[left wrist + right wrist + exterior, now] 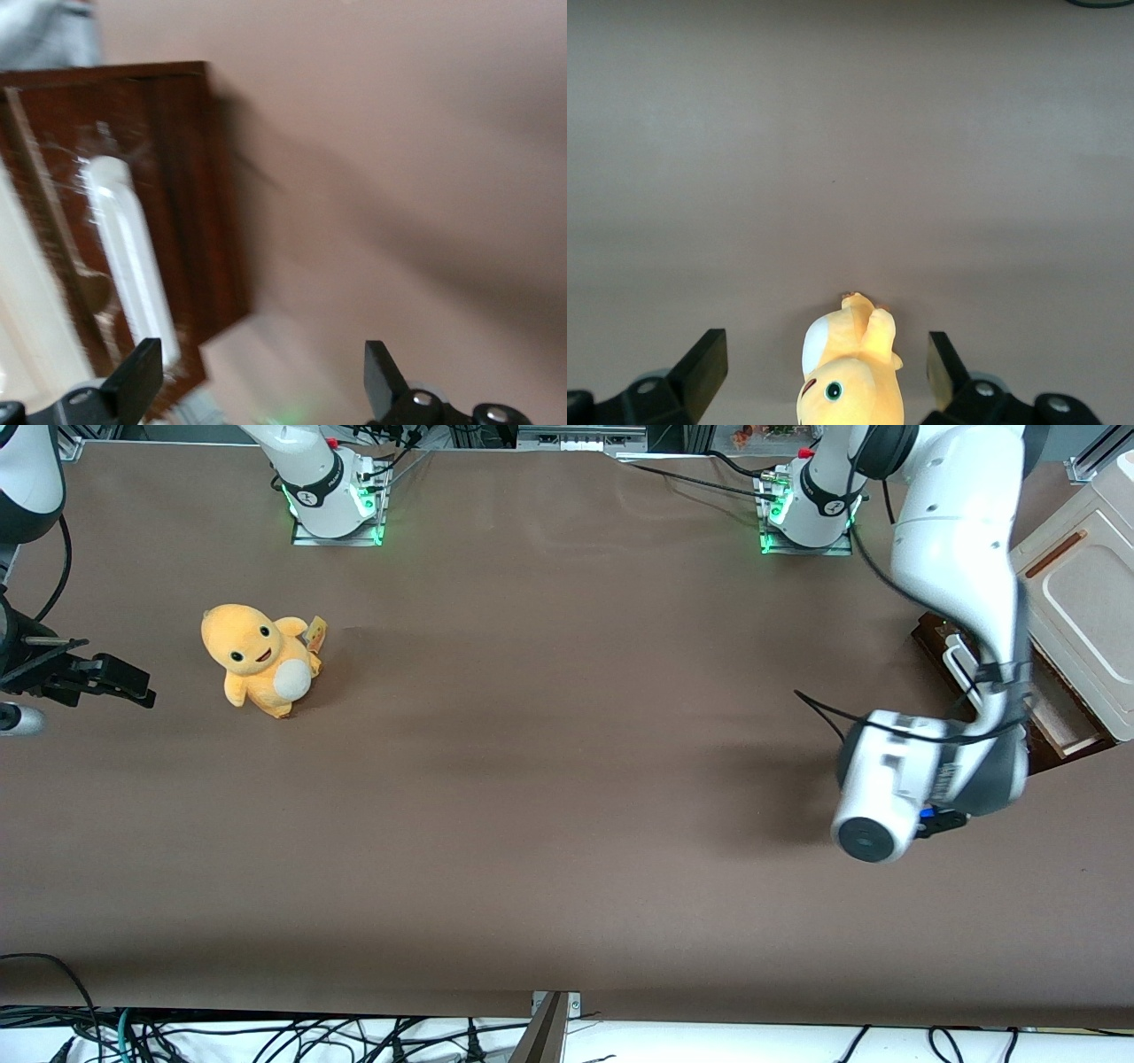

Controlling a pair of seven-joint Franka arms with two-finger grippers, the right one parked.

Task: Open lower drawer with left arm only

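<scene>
Left arm point(961, 558) reaches down at the working arm's end of the table point(549, 850), its wrist in front of the lower drawer point(1019, 691). That drawer sits at the table's edge on that end, under the cream cabinet point(1085, 593). Its dark brown front point(177, 204) and white bar handle point(128, 257) show clearly from the wrist camera. A strip of pale inside is visible in the front view, so the drawer looks slightly out already, though far from fully open.

Gripper point(257, 381) spread wide, holding nothing. One fingertip point(142, 372) overlaps the end of the handle in view; the other hangs over bare table. Contact cannot be confirmed. In the front view the gripper is hidden under the wrist.

Step in hand, as judged: getting onto the handle. To do it well:
- Shift sideways so the bar lies between both fingers, near its middle, not its end.
- Close firmly before any pull.
- Pull straight out, square to the drawer front, level with the table, toward the parked arm's end.
- An off-centre grip risks skewing the drawer or slipping off the glossy bar.

Yellow plush toy point(261, 660) lies well apart, toward the parked arm's end; no obstruction.
</scene>
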